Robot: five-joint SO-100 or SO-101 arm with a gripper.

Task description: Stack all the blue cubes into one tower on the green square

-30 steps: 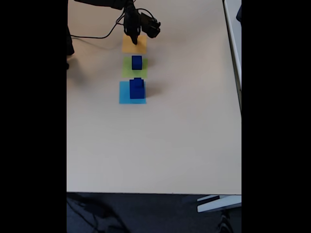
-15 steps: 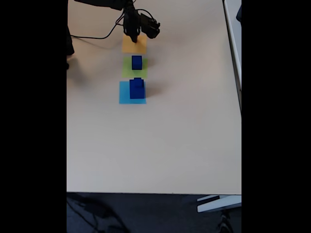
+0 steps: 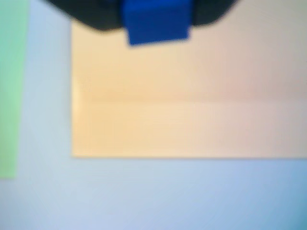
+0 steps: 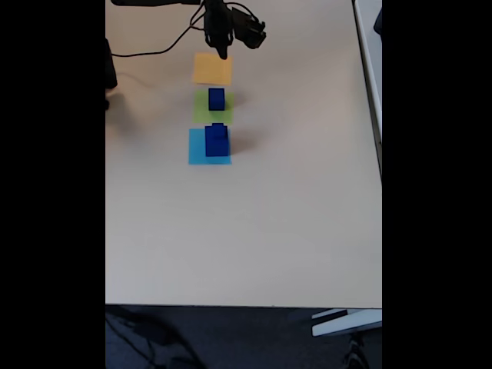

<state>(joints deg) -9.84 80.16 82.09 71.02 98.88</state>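
In the wrist view a small blue cube sits between the dark jaws of my gripper, which is shut on it above the orange-yellow square. A strip of the green square shows at the left edge. In the fixed view my gripper hangs just beyond the orange-yellow square. Another blue cube stands on the green square. A large blue cube with a smaller one on top stands on the light-blue square.
The three paper squares lie in a line down the beige table. A black cable runs along the far left of the table. The table's right edge and near edge border open room.
My gripper has lifted off the orange-yellow square and moved toward the far edge, carrying the small blue cube. The other cubes have not moved.
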